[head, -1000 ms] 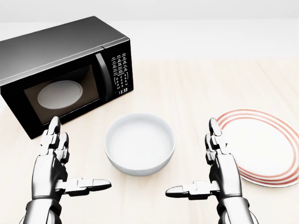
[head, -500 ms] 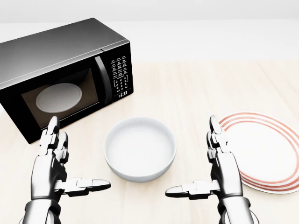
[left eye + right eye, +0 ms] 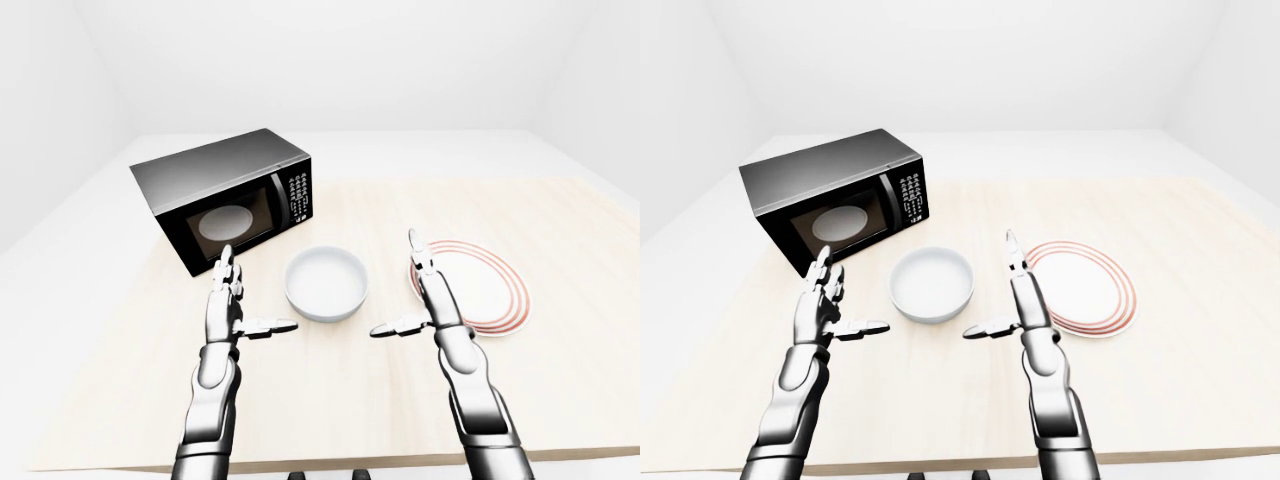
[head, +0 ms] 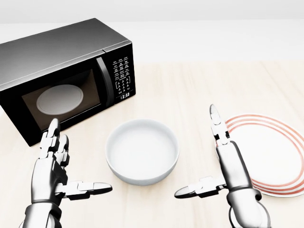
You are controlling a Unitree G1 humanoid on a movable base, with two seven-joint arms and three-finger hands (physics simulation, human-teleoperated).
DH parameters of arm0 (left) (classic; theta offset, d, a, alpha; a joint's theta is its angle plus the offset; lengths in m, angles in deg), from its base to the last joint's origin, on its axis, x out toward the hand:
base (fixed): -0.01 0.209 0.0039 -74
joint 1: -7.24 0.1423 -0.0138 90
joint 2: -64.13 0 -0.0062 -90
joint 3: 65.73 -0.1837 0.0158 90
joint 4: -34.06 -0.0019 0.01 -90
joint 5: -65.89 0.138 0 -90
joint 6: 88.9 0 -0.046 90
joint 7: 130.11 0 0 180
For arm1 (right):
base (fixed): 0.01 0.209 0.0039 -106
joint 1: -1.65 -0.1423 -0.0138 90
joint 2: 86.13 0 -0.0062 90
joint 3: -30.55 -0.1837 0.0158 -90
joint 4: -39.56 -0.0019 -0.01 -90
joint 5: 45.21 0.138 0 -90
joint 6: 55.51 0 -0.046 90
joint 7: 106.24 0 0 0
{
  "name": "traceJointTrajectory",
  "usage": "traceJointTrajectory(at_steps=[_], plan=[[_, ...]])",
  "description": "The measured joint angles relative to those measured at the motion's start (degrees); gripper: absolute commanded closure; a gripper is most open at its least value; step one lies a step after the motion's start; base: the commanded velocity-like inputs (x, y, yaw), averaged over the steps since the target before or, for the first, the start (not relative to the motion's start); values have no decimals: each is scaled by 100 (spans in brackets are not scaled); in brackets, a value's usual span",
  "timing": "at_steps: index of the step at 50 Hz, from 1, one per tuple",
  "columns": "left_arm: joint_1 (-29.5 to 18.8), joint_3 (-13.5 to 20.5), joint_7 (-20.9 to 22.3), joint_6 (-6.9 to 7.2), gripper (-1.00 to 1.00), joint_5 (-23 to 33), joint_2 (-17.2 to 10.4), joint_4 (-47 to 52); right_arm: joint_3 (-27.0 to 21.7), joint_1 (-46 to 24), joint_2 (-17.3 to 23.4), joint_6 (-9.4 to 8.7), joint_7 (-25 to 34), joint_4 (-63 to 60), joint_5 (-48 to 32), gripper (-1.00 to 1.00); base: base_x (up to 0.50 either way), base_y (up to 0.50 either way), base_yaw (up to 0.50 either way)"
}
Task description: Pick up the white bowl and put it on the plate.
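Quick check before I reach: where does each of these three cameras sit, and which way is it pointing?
Head view: on the head, tilted down close over the round white bowl; both metal hands show, left hand, right hand.
Left-eye view: on the head, wider, over the pale wooden table; both forearms show.
Right-eye view: its twin, slightly offset.
All three share the bowl, the black microwave and the red-ringed white plate.

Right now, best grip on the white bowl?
Probably the rim of the white bowl on its right side: it sits upright, open mouth up, rim exposed all round. The open right hand stands on that side, toward the plate.
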Motion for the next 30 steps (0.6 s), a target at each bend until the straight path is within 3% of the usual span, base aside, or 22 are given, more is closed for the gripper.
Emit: traceJointTrajectory(at_steps=[8,15,30], plan=[[-3,3,-5,2,-100,0,-1,3,24,-247,86,-141,329,-105,-706,-100,0,0,0],[1,0,-10,34,-100,1,1,38,44,-482,167,-158,634,-77,-1243,-100,0,0,0],[25,-9,-7,48,-100,14,6,70,153,-885,292,171,1270,196,-2357,-100,0,0,0]])
